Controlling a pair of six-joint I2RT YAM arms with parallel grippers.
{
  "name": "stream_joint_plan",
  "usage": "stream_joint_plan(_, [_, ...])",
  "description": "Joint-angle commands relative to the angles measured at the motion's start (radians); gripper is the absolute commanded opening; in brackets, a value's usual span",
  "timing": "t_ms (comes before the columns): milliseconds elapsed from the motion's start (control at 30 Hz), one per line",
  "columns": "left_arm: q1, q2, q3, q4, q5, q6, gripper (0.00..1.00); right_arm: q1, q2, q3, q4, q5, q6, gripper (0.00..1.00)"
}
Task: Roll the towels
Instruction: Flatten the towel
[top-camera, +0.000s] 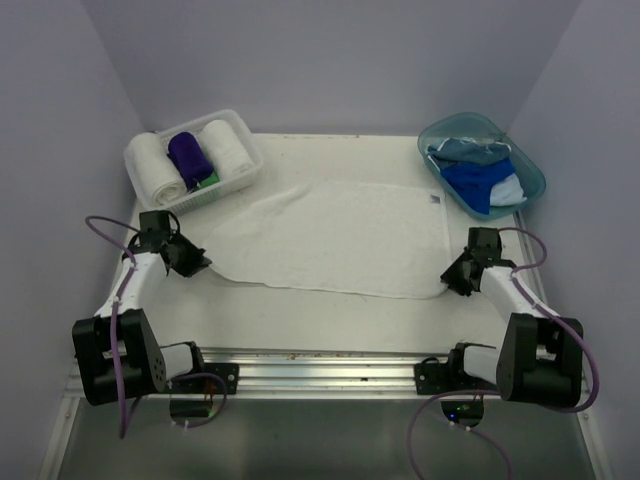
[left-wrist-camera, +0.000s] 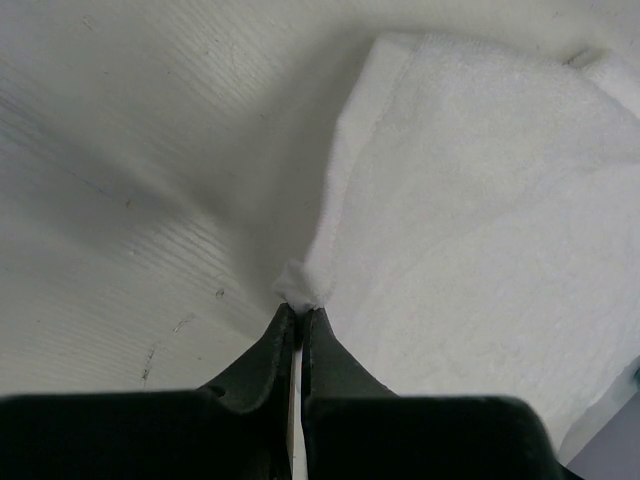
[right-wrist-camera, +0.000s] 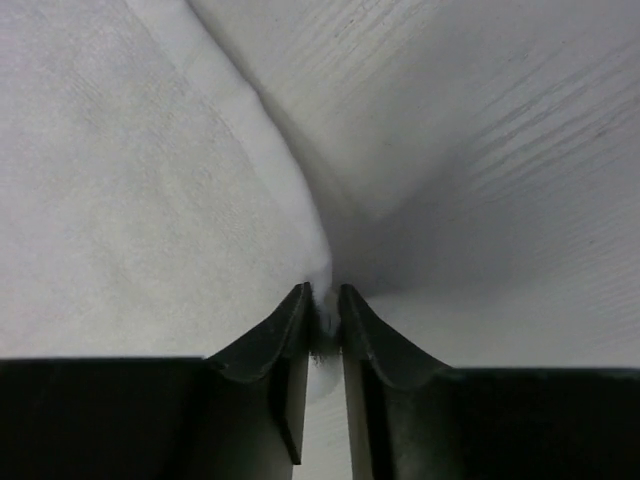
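Table (top-camera: 330, 325) with two black robot arms bolted at its near edge and one large white towel (top-camera: 335, 235) spread flat and unrolled across its middle, a small dark tag (top-camera: 436, 198) showing near the towel's far right corner. The left hand (top-camera: 198, 262) sits at the towel's near left corner. In the left wrist view its two black fingertips (left-wrist-camera: 278, 338) are pressed together with a small tuft of that corner pinched between them, and the rest of the cloth spreads away to the right over the bare table. The right hand (top-camera: 452, 280) sits at the towel's near right corner. In the right wrist view its fingers (right-wrist-camera: 285, 335) stand a narrow gap apart with the towel's edge running down into the gap, and whether they press on the cloth cannot be told. At the far left corner of the table stands a white lattice basket (top-camera: 247, 160), turned at an angle. It holds one rolled white towel (top-camera: 158, 172) at its left end, a second rolled white towel (top-camera: 228, 148) at its right end, a rolled purple towel (top-camera: 190, 155) between them, and a bit of green towel (top-camera: 208, 183) at the basket's near side. At the far right corner stands a translucent teal tub (top-camera: 532, 180) holding a crumpled royal blue towel (top-camera: 475, 185), with a pale blue towel (top-camera: 468, 150) bunched beyond it toward the far edge. Purple cables (top-camera: 100, 225) loop from both arms.
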Motion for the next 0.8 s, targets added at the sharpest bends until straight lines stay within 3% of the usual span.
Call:
stream_joint_plan(0, [0.01, -0.01, 0.014, 0.0, 0.021, 0.012, 0.0, -0.002, -0.006, -0.005, 0.059, -0.049, 0.017, 0.19])
stream_joint_plan(33, [0.008, -0.014, 0.018, -0.004, 0.025, 0.012, 0.0, -0.002, -0.015, 0.003, 0.042, -0.049, 0.021, 0.04])
stream_joint_plan(67, [0.01, -0.016, 0.034, -0.007, 0.053, 0.009, 0.0, -0.002, -0.032, 0.017, 0.028, -0.049, 0.021, 0.0])
stream_joint_plan(233, [0.01, -0.057, 0.17, -0.078, 0.133, 0.032, 0.0, -0.002, -0.169, 0.217, -0.099, -0.007, -0.002, 0.0])
stream_joint_plan(367, [0.01, -0.112, 0.415, -0.138, 0.107, 0.055, 0.0, -0.004, -0.205, 0.464, -0.206, 0.04, -0.025, 0.0])
stream_joint_plan(533, [0.011, -0.169, 0.656, -0.168, 0.105, 0.09, 0.0, -0.002, -0.282, 0.561, -0.185, 0.009, 0.022, 0.0])
stream_joint_plan(767, [0.014, -0.227, 0.922, -0.237, 0.058, 0.122, 0.0, -0.002, -0.357, 0.77, -0.317, 0.035, -0.013, 0.0])
